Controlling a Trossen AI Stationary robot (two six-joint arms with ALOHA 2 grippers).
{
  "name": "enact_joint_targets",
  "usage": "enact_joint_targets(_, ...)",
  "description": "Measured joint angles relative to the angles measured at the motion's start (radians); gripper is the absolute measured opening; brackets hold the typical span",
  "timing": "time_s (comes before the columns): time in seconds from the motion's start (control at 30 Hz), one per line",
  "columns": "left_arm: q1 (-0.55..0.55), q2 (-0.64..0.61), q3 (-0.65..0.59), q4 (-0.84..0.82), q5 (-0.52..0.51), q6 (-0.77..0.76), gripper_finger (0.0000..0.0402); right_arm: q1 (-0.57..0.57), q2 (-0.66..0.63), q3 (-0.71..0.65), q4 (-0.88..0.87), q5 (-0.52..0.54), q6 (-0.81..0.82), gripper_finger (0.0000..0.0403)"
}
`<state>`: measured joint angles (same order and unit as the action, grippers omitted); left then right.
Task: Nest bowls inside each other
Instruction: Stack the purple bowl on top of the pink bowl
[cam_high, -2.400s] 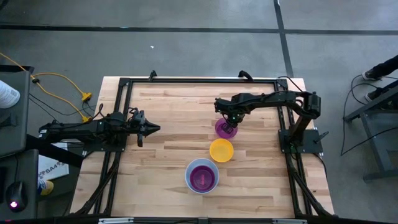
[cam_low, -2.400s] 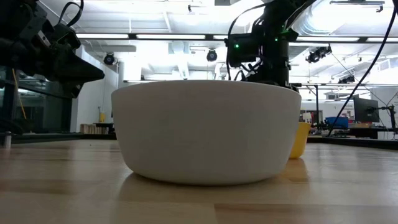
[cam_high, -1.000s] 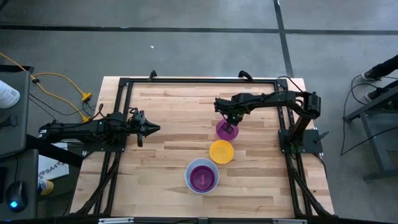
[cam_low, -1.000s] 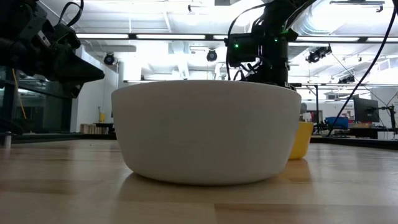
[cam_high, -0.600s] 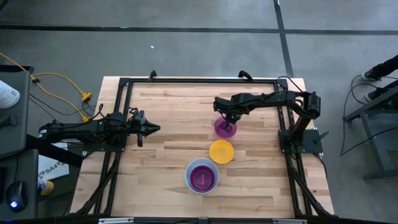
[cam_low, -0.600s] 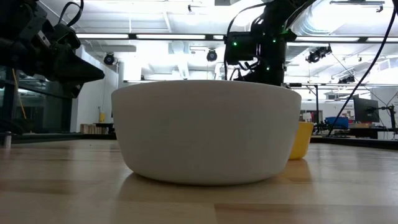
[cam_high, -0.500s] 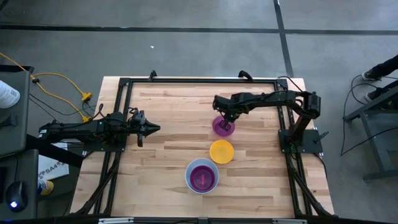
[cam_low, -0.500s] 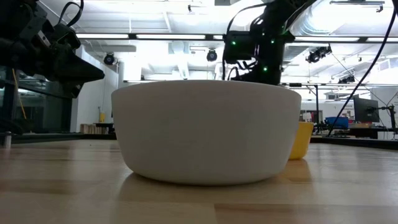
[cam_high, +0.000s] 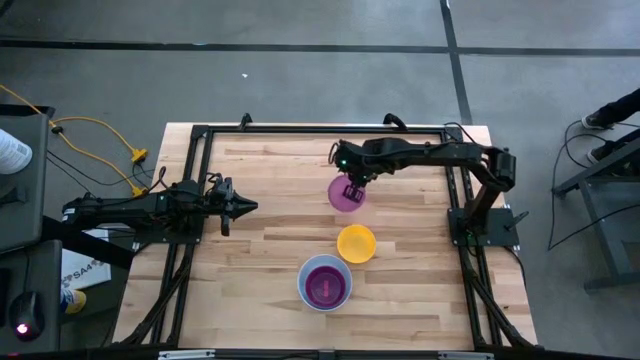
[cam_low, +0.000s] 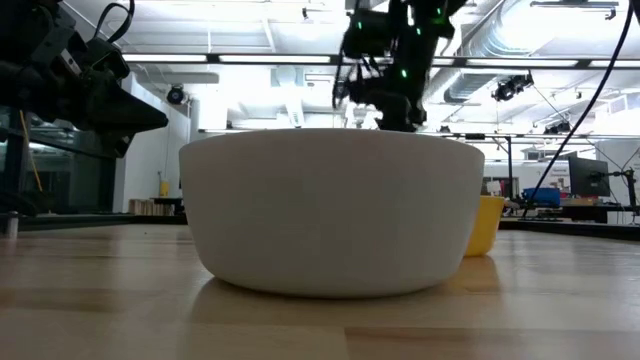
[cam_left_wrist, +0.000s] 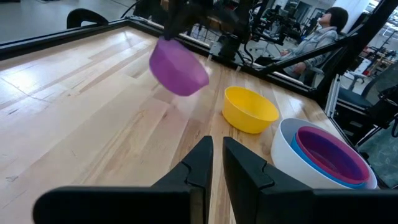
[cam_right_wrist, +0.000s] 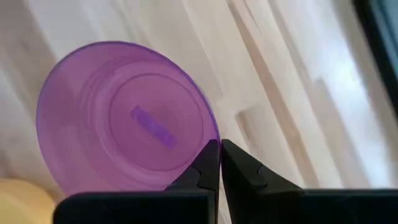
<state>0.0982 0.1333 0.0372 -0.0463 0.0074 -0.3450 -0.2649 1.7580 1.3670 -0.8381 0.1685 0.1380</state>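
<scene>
My right gripper (cam_high: 350, 186) is shut on the purple bowl (cam_high: 346, 197), which hangs above the table's far middle (cam_left_wrist: 178, 67). The yellow bowl (cam_high: 356, 242) stands on its base nearer the front. The white bowl (cam_high: 325, 283) stands near the front edge, with a blue bowl (cam_left_wrist: 297, 157) and a magenta one (cam_left_wrist: 326, 152) nested in it. At the table's left my left gripper (cam_high: 250, 207) waits level, shut on nothing, with only a slit between its fingers (cam_left_wrist: 217, 146). My right gripper pinches the purple bowl's rim (cam_right_wrist: 211, 138) on its far side, one finger inside the bowl and one outside. The fingers slant down from above. The bowl hangs below them, tilted and lifted clear of the table.
A black frame (cam_high: 300, 128) runs along the table's far and side edges. Bare wood lies between the left gripper and the bowls. In the left wrist view a seated person (cam_left_wrist: 314, 40) shows in the room beyond the table.
My right gripper has risen and gone toward the table's far-left, tipping as it went. The purple bowl has come up off the table with it and now hangs tilted. The other bowls have stayed put.
</scene>
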Motion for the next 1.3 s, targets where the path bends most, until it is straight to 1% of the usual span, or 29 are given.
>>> enact_joint_targets(0.13,0.000,0.000,0.000,0.000,0.000,0.000,0.0038,0.040,0.000,0.079,-0.076,0.036,-0.020,0.0003)
enact_joint_targets(0.23,0.000,0.000,0.000,0.000,0.000,0.000,0.0038,0.069,-0.001,0.105,-0.104,0.032,-0.030,0.0003)
enact_joint_targets(0.27,0.000,0.000,0.000,0.000,0.000,0.000,0.0038,0.078,-0.001,0.107,-0.110,0.021,-0.030,0.0003)
enact_joint_targets(0.43,0.000,0.000,0.000,0.000,0.000,0.000,0.0038,0.111,-0.001,0.107,-0.143,-0.098,0.019,0.0003)
enact_joint_targets(0.53,0.000,0.000,0.000,0.000,0.000,0.000,0.0038,0.138,-0.001,0.107,-0.155,-0.114,0.036,0.0003)
enact_joint_targets(0.67,0.000,0.000,0.000,0.000,0.000,0.000,0.0038,0.169,-0.001,0.107,-0.156,-0.164,0.052,0.0003)
enact_joint_targets(0.87,0.000,0.000,0.000,0.000,0.000,0.000,0.0038,0.227,-0.001,0.107,-0.154,-0.187,0.064,0.0003)
enact_joint_targets(1.1,0.000,0.000,0.000,0.000,0.000,0.000,0.0038,0.255,-0.001,0.107,-0.145,-0.324,0.119,0.0003)
enact_joint_targets(1.2,0.000,0.000,0.000,0.000,0.000,0.000,0.0038,0.263,-0.001,0.107,-0.139,-0.349,0.131,0.0003)
enact_joint_targets(1.3,0.000,0.000,0.000,0.000,0.000,0.000,0.0038,0.273,0.000,0.107,-0.125,-0.353,0.132,0.0003)
